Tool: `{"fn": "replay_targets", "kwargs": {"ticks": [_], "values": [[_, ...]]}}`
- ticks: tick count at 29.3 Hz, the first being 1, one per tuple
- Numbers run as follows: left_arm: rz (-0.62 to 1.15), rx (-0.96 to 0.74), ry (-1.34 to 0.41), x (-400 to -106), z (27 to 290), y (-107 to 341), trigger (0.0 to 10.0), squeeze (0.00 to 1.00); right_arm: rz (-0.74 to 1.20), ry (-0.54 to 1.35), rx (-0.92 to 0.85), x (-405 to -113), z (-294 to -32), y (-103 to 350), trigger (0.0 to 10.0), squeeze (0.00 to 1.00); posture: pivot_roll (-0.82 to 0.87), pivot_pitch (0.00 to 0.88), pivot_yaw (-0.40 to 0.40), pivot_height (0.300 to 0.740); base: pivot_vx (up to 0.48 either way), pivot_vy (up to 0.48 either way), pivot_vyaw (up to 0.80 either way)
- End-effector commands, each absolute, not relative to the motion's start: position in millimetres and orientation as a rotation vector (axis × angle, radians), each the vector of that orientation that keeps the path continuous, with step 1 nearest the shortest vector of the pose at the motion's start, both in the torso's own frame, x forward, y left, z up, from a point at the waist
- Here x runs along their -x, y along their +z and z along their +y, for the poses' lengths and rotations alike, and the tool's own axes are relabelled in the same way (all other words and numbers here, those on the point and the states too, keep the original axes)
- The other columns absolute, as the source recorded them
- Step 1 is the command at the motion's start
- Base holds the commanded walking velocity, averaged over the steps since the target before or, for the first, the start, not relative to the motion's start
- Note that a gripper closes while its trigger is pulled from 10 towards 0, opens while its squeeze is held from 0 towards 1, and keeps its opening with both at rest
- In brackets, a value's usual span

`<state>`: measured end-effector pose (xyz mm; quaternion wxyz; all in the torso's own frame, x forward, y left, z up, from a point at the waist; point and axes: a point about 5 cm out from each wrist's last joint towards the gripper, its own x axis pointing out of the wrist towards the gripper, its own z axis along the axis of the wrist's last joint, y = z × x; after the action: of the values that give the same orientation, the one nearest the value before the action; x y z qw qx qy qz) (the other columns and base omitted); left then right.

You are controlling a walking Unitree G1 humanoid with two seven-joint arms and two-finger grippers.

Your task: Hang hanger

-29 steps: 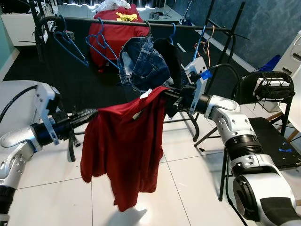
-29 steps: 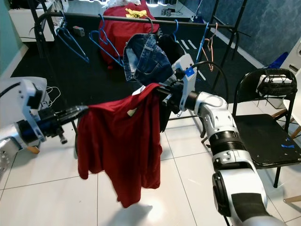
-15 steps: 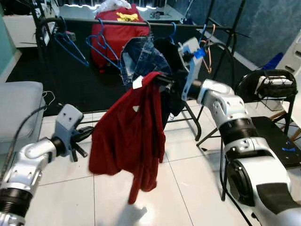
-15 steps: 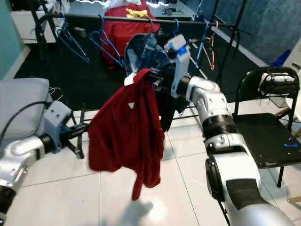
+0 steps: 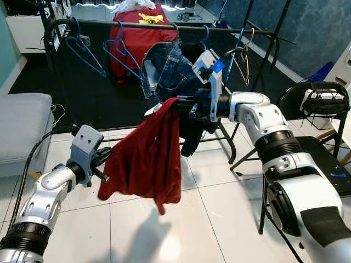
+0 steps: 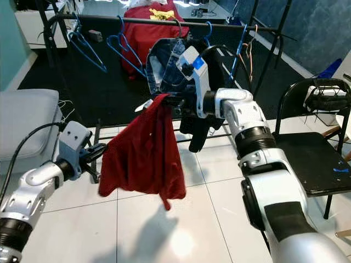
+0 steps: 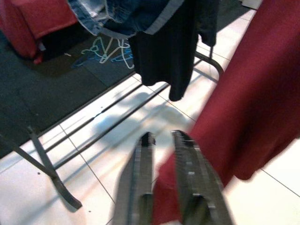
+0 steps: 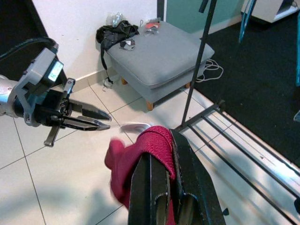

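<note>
Right now right gripper [image 8: 161,187] raised in front of the clothes rack [image 5: 164,26], jaws pinched on the top edge of the red garment [image 5: 148,156]. Cloth bunched over the fingertips in the right wrist view, white tag [image 8: 135,126] sticking out beside it. Garment hanging down from that grip, draped toward the robot's left, lower hem loose above the white tile floor [image 5: 208,213].

Left gripper [image 7: 164,154] held low and to the left, jaws narrowly parted, not clamped on anything; red cloth lying beyond the fingers in the left wrist view, not touching them. Black fingers [image 8: 89,117] pointing toward the garment in the right wrist view, just short of its edge.

Behind the garment: denim piece [image 5: 167,74] and a dark garment [image 5: 192,131] hanging on the rack rail. Empty blue hangers [image 5: 85,52] hooked on the rail further left, more blue and an orange hanger [image 5: 241,49] to the right. No telling whether a hanger sits inside the red garment.

Grey ottoman [image 5: 22,129] at far left, black folding chair [image 5: 315,148] at right, red heap [image 5: 137,33] on the dark carpet beyond the rack.
</note>
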<state>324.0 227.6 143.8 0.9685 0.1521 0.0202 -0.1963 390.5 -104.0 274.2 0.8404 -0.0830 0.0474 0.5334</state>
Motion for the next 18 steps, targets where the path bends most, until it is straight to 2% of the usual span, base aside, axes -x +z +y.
{"fn": "replay_targets", "kwargs": {"ticks": [1,3,4,8,10,15,16,17,18], "values": [[0.027,-0.298,-0.386,-322,226,141,10.0,0.92,0.099,1.124,0.185,-392,-100,281,0.0,0.00,-0.06,0.111,-0.087,0.740,0.000,0.000,0.00],[0.027,-0.298,-0.386,-322,226,141,10.0,0.92,0.099,1.124,0.185,-392,-100,281,0.0,0.00,-0.06,0.111,-0.087,0.740,0.000,0.000,0.00],[0.006,-0.296,-0.399,-320,224,142,10.0,0.00,0.107,1.115,0.177,-393,-97,280,0.0,0.00,-0.06,0.112,-0.084,0.740,0.000,0.000,0.00],[-0.062,-0.275,-0.530,-305,206,146,10.0,0.00,0.125,1.101,0.156,-395,-87,278,0.0,0.00,-0.05,0.122,-0.085,0.740,0.000,0.000,0.00],[-0.062,-0.275,-0.530,-305,206,146,10.0,0.00,0.125,1.101,0.156,-395,-87,278,0.0,0.00,-0.05,0.122,-0.085,0.740,0.000,0.000,0.00],[-0.084,-0.219,-0.652,-293,181,146,10.0,0.00,0.133,1.111,0.148,-394,-80,277,0.0,0.00,-0.05,0.123,-0.080,0.740,0.000,0.000,0.00],[-0.080,-0.201,-0.682,-289,171,144,10.0,0.21,0.137,1.108,0.145,-394,-78,277,0.0,0.00,-0.05,0.123,-0.080,0.740,0.000,0.000,0.00],[-0.080,-0.201,-0.682,-289,171,144,10.0,0.21,0.137,1.108,0.145,-394,-78,277,0.0,0.00,-0.05,0.123,-0.080,0.740,0.000,0.000,0.00],[-0.073,-0.178,-0.703,-287,161,145,10.0,1.00,0.144,1.097,0.144,-395,-77,276,0.0,0.00,-0.06,0.123,-0.074,0.740,0.000,0.000,0.00]]}}
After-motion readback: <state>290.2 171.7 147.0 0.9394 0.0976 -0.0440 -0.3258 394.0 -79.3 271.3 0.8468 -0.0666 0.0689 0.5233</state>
